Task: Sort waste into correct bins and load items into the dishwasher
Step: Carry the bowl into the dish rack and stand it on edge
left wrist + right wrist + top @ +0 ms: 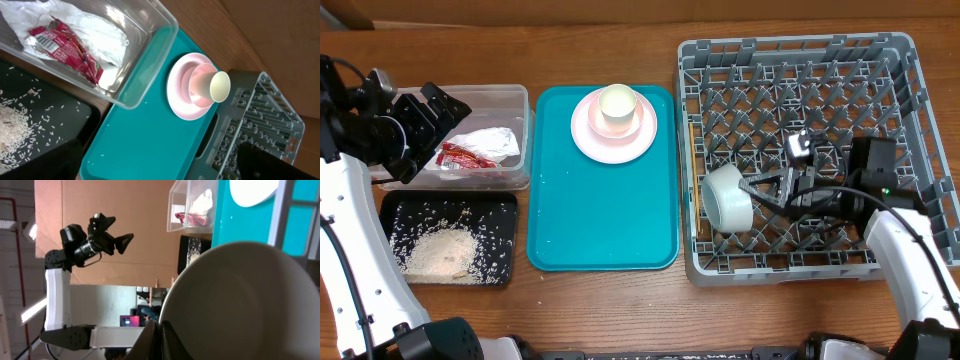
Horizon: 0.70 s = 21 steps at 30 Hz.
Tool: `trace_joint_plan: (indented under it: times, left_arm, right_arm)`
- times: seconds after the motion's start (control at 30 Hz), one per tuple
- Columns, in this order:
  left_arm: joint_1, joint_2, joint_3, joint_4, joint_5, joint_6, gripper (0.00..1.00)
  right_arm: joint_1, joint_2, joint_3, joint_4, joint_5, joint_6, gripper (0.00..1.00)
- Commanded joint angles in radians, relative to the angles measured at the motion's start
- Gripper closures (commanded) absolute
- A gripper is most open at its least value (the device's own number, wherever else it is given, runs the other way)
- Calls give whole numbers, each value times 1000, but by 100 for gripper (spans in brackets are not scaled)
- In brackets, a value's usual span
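Note:
In the dishwasher rack (790, 48) my right gripper (756, 194) is shut on the rim of the grey-white bowl (725, 198), which stands on edge at the rack's left side. That bowl (240, 305) fills the right wrist view, its rim pinched between my fingers (150, 340). My left gripper (432, 112) hangs open and empty above the clear tub (500, 92), where the red wrapper (65, 47) and white napkin (100, 27) lie. Rice grains (440, 250) cover the black tray (400, 205). The cream cup (617, 103) sits in the pinkish bowl (632, 128) on the pink plate (585, 137).
The teal tray (600, 220) lies between the bins and the rack, with the stacked dishes at its far end. Brown cardboard lines the back edge of the wooden table. My left fingers (50, 160) frame the tray in the left wrist view.

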Motion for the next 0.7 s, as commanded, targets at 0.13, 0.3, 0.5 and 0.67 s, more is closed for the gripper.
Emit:
trace_joint_plan:
  times: [0.13,0.3,0.5,0.67]
  left_arm:
    - [-1,-20,15,1,0,12,0]
    - [-1,-20,15,1,0,12,0]
    - [-1,-20,15,1,0,12,0]
    - [-1,-20,15,1,0,12,0]
  right_arm:
    - [-4,-3,-40,43,5,-4,96]
    - [-4,-3,-64,43,-6,34,96]
    - [-4,-3,-64,118,-29,162,96]
    - [-3,-3,-64,154,-29,233,96]
